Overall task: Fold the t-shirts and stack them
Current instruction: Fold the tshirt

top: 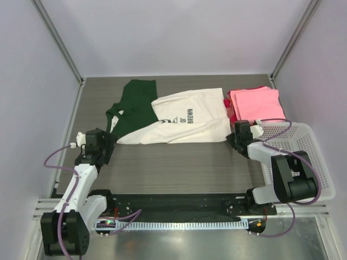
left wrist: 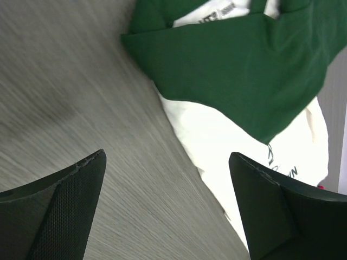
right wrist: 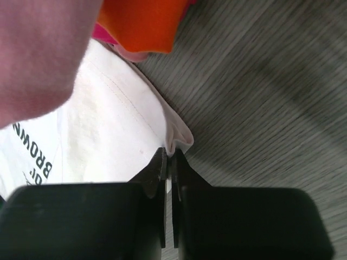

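The cream-white t-shirt point(top: 187, 122) with dark green sleeves point(top: 135, 105) and a "BROWN" print lies partly folded across the middle of the table. My right gripper point(right wrist: 169, 157) is shut on its near right corner, a pinch of cream hem point(right wrist: 181, 142) caught between the jaws; seen from above, this gripper point(top: 237, 136) sits at the shirt's right edge. My left gripper point(left wrist: 168, 162) stands wide open just above the table, near the shirt's left lower edge point(left wrist: 217, 179), with nothing between its fingers. A stack of folded t-shirts point(top: 254, 104), pink on top, lies at the back right.
A white mesh basket point(top: 303, 157) stands at the right edge of the table, beside the right arm. Orange cloth point(right wrist: 141, 24) from the stack shows in the right wrist view. Grey walls close in the table at the back and sides.
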`<state>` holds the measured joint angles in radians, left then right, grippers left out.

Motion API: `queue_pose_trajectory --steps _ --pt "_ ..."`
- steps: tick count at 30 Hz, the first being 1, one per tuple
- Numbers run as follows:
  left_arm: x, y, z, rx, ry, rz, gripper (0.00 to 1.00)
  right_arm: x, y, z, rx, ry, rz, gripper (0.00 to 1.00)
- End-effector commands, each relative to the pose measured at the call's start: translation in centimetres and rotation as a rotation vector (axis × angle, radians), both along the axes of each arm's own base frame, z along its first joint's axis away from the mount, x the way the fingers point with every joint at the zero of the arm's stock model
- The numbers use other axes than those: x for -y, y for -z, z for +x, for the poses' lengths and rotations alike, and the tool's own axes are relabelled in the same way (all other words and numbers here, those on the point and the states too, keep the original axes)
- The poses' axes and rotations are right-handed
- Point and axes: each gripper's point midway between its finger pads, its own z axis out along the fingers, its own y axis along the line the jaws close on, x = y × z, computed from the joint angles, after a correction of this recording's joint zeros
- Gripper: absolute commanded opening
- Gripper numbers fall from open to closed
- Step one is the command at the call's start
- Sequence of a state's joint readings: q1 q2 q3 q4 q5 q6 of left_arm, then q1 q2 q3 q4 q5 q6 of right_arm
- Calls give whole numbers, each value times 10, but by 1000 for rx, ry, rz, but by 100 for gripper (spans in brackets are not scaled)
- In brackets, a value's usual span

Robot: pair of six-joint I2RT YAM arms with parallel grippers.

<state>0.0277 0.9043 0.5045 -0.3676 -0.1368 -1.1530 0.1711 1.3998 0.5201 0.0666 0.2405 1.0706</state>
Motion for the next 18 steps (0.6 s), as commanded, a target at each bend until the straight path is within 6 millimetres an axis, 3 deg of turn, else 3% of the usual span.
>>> queue_pose_trajectory --steps 1,3,8,12,18 --pt "-11 -2 4 60 -101 -7 94 9 -17 11 55 65 -45 1" --pt "-13 -1 5 77 -112 -3 84 11 -24 10 67 65 -71 1" --pt "-12 12 11 94 -123 -23 80 4 -37 9 98 42 -97 1" --pt "-15 14 31 135 -125 -11 68 1 -44 10 112 18 -108 1" --pt "-25 20 47 150 -171 20 65 -3 -57 13 116 -20 -114 1"
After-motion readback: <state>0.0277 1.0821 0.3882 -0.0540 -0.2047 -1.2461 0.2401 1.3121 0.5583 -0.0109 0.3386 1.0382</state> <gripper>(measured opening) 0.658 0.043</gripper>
